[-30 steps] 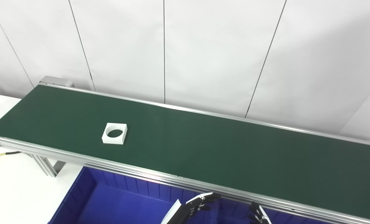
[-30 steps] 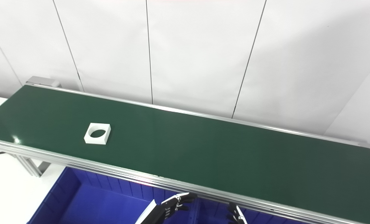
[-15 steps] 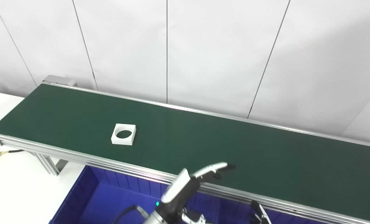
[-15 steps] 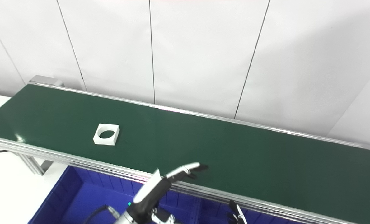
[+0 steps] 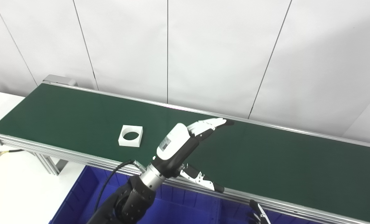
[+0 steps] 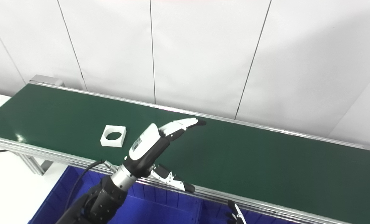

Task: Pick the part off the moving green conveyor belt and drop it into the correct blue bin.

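The part [image 5: 130, 140], a white square block with a round hole through its middle, lay flat on the green conveyor belt [image 5: 265, 158], toward the belt's left end and nearer its front rail than its back rail. Nothing touched it.

At about 3 o'clock from the part, near it but apart, the left hand [image 5: 185, 146] was raised above the belt. Its fingers [image 5: 209, 123] were stretched out together and pointed toward 2 o'clock, while the thumb [image 5: 200, 180] was splayed off toward 4 o'clock over the front rail; the hand was spread wide and held nothing. Its dark forearm rose from the bottom edge, over the blue bin [image 5: 88, 193] that sat below the belt's front rail.

Of the right hand [image 6: 235, 214], only a few dark fingertips showed at the bottom edge, at about 5 o'clock from the left hand and well apart from it; whether it was spread or closed could not be told.

At 9 o'clock from the bin lay the white tabletop [image 5: 13, 183], and behind the belt stood a white panelled wall [image 5: 219, 53].
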